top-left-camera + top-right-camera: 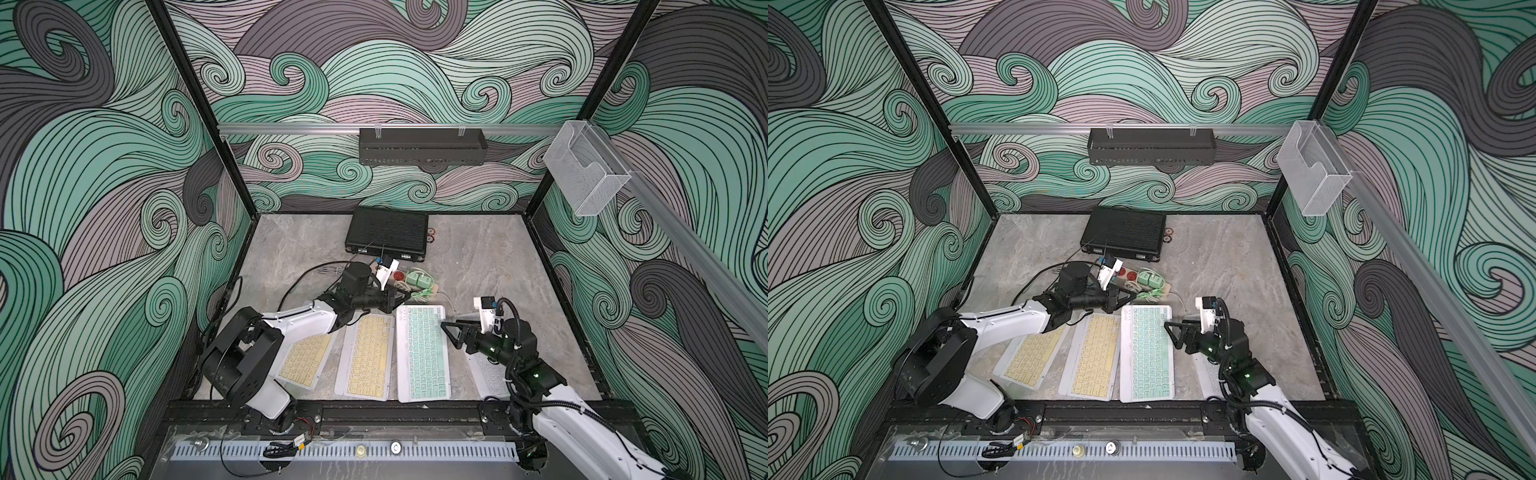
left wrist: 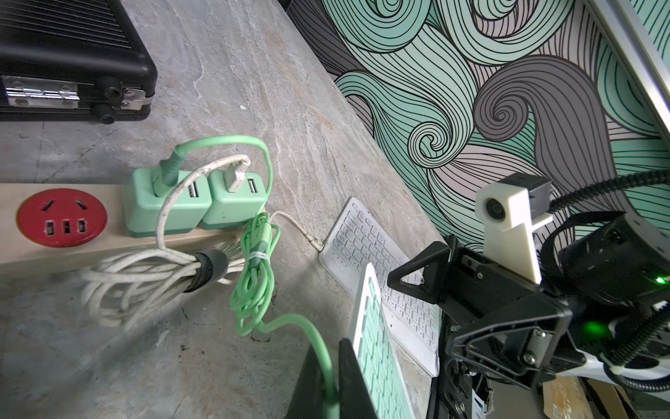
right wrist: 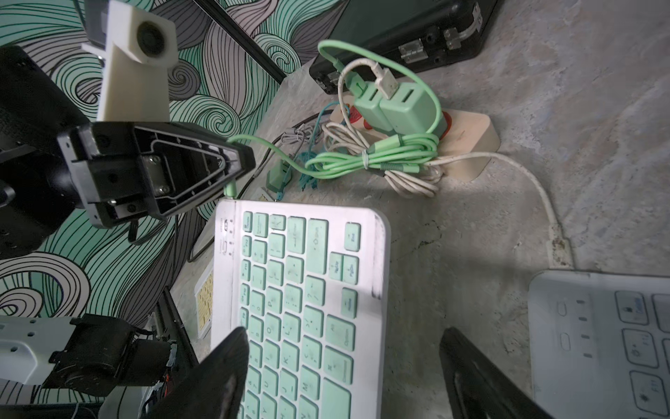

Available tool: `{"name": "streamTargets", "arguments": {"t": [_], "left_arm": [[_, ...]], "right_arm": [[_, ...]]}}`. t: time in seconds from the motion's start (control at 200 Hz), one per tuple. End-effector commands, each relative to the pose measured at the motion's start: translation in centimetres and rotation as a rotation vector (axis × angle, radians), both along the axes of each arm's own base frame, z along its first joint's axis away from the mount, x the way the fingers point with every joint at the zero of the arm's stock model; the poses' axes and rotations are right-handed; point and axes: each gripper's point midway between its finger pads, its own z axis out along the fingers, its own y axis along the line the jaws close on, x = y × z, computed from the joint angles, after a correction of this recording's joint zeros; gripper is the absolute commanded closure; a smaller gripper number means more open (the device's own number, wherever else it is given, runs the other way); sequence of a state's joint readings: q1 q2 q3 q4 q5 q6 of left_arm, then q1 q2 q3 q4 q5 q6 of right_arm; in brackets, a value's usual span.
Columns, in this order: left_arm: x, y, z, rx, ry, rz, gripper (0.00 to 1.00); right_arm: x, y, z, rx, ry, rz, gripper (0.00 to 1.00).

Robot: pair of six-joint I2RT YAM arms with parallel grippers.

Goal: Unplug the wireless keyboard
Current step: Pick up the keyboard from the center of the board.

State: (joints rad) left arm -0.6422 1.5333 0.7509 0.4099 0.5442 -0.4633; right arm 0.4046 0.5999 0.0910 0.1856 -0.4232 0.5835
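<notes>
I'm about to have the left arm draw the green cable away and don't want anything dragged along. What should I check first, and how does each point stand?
1. Grip: left pincer shut on the green cable: ok.
2. Release: green plug out of the green keyboard: cannot tell; its tip sits right at the keyboard's edge.
3. Brace: right pincer gripping that keyboard: not ok; jaws open, one finger over the keys.
4. Far end: cable seated in the green charger: ok.
5. Clearance: white cable apart from the left pincer: ok; it runs to the white keyboard.
</notes>
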Motion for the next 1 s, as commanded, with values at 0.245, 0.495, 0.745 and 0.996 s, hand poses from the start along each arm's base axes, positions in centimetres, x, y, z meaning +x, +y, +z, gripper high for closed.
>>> {"name": "streamTargets", "arguments": {"t": [0.245,0.495,0.745,0.996], "left_arm": [[0.3,-0.1,2.2,-0.014,-0.073,0.000,1.00],[0.6,-0.7,3.1,-0.018,-0.079,-0.024,1.00],[1.8,-1.8,5.3,-0.030,-0.086,-0.031,1.00],[1.8,-2.1,4.7,-0.024,-0.083,-0.051,1.00]], "right_arm": [[-0.1,2.1,0.2,0.094,0.021,0.103,0.16],[0.5,2.8,1.1,0.124,0.005,0.126,0.16],[1.3,3.7,1.8,0.156,-0.009,0.160,0.19],[1.6,4.4,3.2,0.208,-0.045,0.192,0.23]]}}
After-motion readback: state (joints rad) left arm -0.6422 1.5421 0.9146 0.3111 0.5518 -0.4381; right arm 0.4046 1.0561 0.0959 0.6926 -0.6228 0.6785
